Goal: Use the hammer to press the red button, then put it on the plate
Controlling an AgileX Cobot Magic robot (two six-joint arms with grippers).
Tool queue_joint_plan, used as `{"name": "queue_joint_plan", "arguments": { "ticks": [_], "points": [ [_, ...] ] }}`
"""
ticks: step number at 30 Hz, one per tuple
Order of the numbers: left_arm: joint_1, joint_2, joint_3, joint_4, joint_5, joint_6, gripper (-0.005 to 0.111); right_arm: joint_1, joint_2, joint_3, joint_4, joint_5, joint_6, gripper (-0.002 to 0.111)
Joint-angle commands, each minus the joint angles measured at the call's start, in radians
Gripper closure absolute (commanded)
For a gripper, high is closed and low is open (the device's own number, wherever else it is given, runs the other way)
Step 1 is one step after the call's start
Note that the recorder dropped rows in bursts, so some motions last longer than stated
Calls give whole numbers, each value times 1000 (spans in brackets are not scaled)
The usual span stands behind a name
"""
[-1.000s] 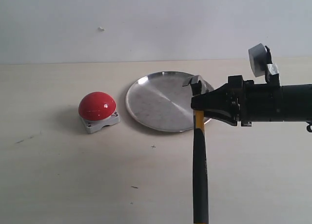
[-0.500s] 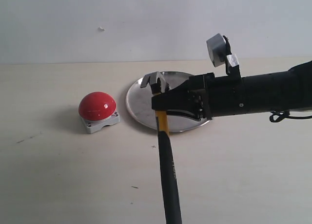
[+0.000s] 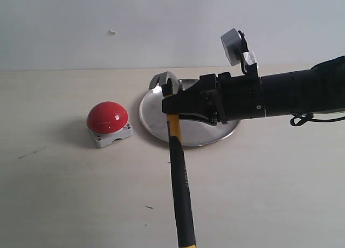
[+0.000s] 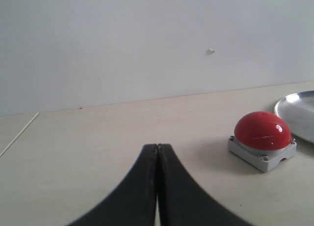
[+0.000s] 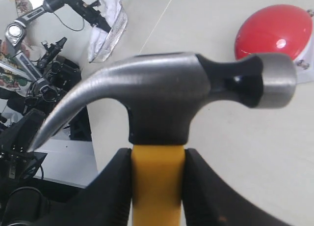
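Right gripper [image 3: 171,107] is clamped on the hammer [image 3: 180,194] at the yellow neck, just under the head. The long handle runs free beyond the grip. The head is apart from the button [image 3: 108,117], on its plate side, over the edge of the plate [image 3: 152,116] nearest the button. Left gripper [image 4: 157,177] is closed on nothing and faces the button across the bare surface [image 3: 64,194].

Step in hand, as I judge it: carrying the head over to the button.
- Set the striking face over the dome's crown.
- Press straight down. On the slope the head may skid.
- Mind the free handle.

Views:
- Right wrist shows the grip on the neck and the face pointing toward the button.
- Only the exterior shows the gap to the button and the handle's full run.
- Only the left wrist shows the left gripper and the button's grey base up close.
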State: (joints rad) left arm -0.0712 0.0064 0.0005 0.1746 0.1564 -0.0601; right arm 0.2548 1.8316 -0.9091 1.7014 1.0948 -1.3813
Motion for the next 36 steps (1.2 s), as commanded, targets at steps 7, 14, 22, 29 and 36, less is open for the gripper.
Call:
{"name": "queue_joint_plan", "arguments": {
  "ticks": [7,14,22,29,36],
  "points": [
    [3,-6,0,0,-4,3,106,1,-17,-14,43,59,-9,108],
    [3,-6,0,0,-4,3,106,1,-17,-14,43,74,-7,108],
    [3,-6,0,0,-4,3,106,1,-11,-14,43,86,-15,108],
    [3,-6,0,0,-4,3,106,13,-11,-18,43,79,4,108],
    [3,-6,0,0,-4,3,106,13,-15,-29,43,42,51,108]
  ]
}}
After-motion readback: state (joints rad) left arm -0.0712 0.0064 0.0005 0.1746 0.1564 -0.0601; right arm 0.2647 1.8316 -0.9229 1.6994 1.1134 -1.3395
